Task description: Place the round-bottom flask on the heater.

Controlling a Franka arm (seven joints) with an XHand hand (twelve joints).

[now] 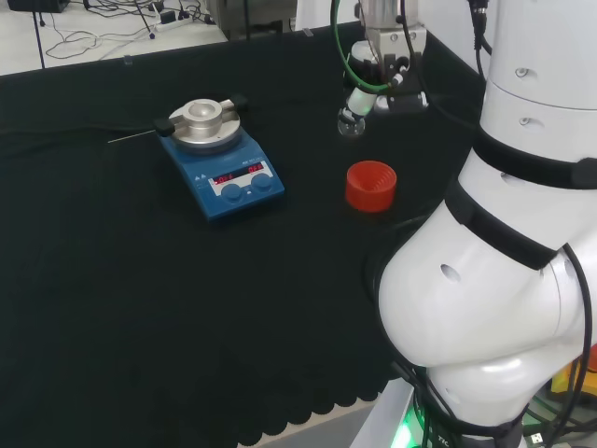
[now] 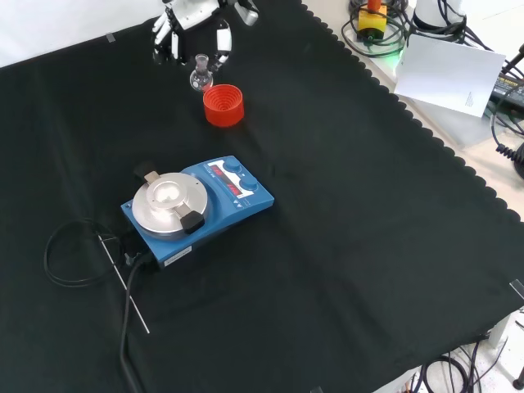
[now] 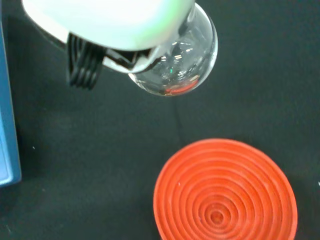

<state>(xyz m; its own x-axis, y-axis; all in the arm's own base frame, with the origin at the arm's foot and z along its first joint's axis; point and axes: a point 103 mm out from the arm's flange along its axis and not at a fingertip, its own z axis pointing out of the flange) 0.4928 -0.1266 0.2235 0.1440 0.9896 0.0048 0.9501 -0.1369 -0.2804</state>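
Note:
A clear round-bottom flask (image 1: 351,122) hangs in the air, held by the neck in the hand (image 1: 384,58), whose fingers curl round it. In the front view the flask (image 2: 201,76) hangs just behind the red ribbed stand (image 2: 223,105), below the hand (image 2: 190,23). The wrist view shows the flask's bulb (image 3: 182,62) close under the palm, above the cloth beside the stand (image 3: 225,192). The blue heater (image 1: 224,168) with its round silver top plate (image 1: 207,124) stands to the left in the head view, well apart from the hand. Nothing rests on the plate (image 2: 169,202).
A black cable (image 2: 67,255) and a thin metal rod (image 2: 124,285) lie beside the heater (image 2: 246,196) in the front view. The arm's white links (image 1: 508,243) stand at the head view's right. The cloth's scalloped edge (image 2: 426,131) runs along the right in the front view.

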